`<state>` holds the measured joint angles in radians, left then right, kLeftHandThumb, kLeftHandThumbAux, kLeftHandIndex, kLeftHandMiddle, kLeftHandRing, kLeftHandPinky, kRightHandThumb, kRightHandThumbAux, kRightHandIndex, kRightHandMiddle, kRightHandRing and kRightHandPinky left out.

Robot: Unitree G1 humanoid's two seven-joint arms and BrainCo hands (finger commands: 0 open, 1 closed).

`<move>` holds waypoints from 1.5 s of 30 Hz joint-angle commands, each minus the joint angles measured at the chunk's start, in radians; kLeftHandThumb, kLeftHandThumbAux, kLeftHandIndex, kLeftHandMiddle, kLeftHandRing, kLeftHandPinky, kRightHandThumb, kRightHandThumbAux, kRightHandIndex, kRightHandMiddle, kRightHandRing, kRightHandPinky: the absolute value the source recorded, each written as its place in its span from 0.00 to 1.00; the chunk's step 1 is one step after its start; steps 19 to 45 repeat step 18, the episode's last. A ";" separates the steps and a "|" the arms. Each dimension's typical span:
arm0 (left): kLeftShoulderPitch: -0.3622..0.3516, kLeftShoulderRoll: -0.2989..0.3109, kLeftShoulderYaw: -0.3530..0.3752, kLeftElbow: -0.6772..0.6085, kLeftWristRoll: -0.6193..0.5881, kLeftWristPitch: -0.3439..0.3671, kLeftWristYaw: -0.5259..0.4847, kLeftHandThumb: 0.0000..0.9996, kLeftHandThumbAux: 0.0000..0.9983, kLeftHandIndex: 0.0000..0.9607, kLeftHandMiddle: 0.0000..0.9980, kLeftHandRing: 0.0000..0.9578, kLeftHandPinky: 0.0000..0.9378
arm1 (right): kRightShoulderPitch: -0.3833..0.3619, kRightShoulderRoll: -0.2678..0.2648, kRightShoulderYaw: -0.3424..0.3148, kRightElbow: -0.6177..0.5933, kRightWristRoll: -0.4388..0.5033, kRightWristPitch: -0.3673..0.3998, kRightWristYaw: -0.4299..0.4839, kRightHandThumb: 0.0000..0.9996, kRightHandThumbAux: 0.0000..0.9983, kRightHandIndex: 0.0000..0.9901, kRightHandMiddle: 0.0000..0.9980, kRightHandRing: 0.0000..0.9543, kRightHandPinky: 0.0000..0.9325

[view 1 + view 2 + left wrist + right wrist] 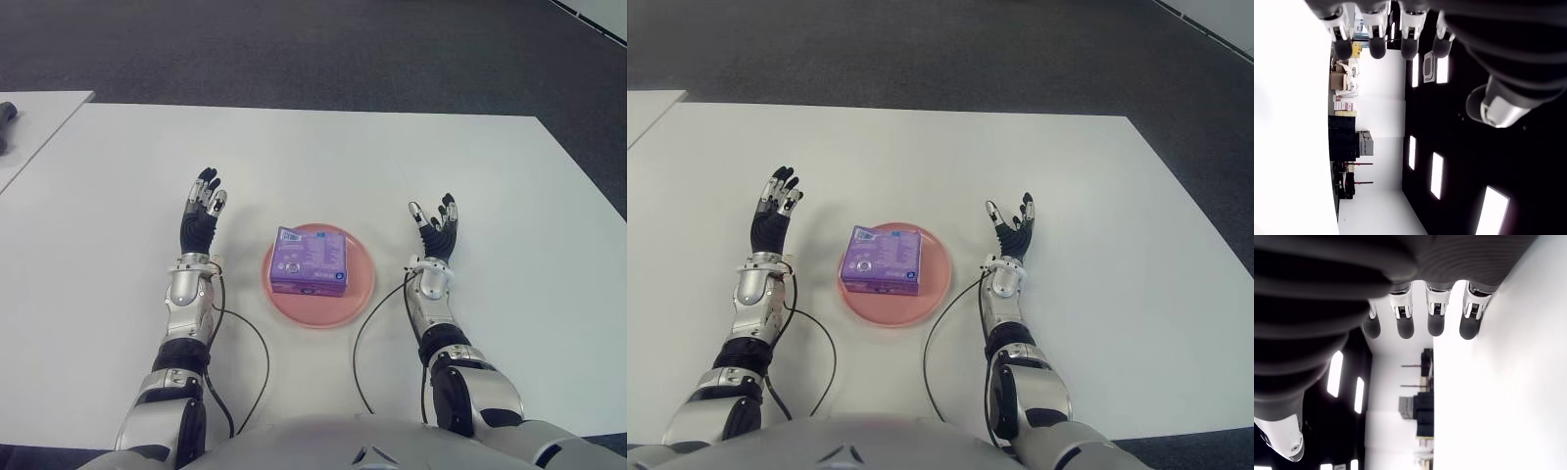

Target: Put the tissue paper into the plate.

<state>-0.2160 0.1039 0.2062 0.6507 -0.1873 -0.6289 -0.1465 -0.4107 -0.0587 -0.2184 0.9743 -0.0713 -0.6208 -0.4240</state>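
Fingers of both hands are extended and spread, grasping nothing.

Left eye view: the white table [294, 157] fills the field. A pink plate [361, 289] sits at centre, and the purple tissue paper pack [310, 259] lies flat inside it, its far corners close to the plate's rim at 11 and 1 o'clock. The left hand [200, 217] shows at 10 o'clock from the plate, palm turned inward, apart from the rim. The right hand [435, 231] shows at 2 o'clock from the plate, likewise apart from it. Bare tabletop lies open from 11 through 1 o'clock of the plate up to the table's far edge, where dark carpet [294, 49] begins. A second white table [34, 122] stands at 10 o'clock, separated by a narrow gap. Black cables [257, 343] loop on the table at 7 and 5 o'clock of the plate.

Right eye view: same layout; the table's right edge runs diagonally at 3 o'clock, well clear of the right hand.

Left wrist view: four straight fingertips [1376, 46] and the thumb [1496, 105] stand over empty air; the white tabletop and the room's ceiling lights and shelving show beyond.

Right wrist view: four straight fingertips [1435, 323] stand beside the bright table surface, the thumb tip [1283, 440] well apart from them.
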 commanded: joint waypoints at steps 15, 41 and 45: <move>-0.007 0.012 0.014 0.033 0.009 -0.023 -0.021 0.01 0.47 0.00 0.00 0.00 0.00 | 0.123 0.048 0.021 -0.159 0.011 0.002 0.025 0.04 0.63 0.00 0.00 0.00 0.00; -0.005 0.011 0.016 0.027 0.004 -0.014 -0.024 0.01 0.47 0.00 0.00 0.00 0.00 | 0.191 0.062 0.042 -0.269 0.007 0.036 0.054 0.04 0.64 0.00 0.00 0.00 0.00; -0.005 0.011 0.016 0.027 0.004 -0.014 -0.024 0.01 0.47 0.00 0.00 0.00 0.00 | 0.191 0.062 0.042 -0.269 0.007 0.036 0.054 0.04 0.64 0.00 0.00 0.00 0.00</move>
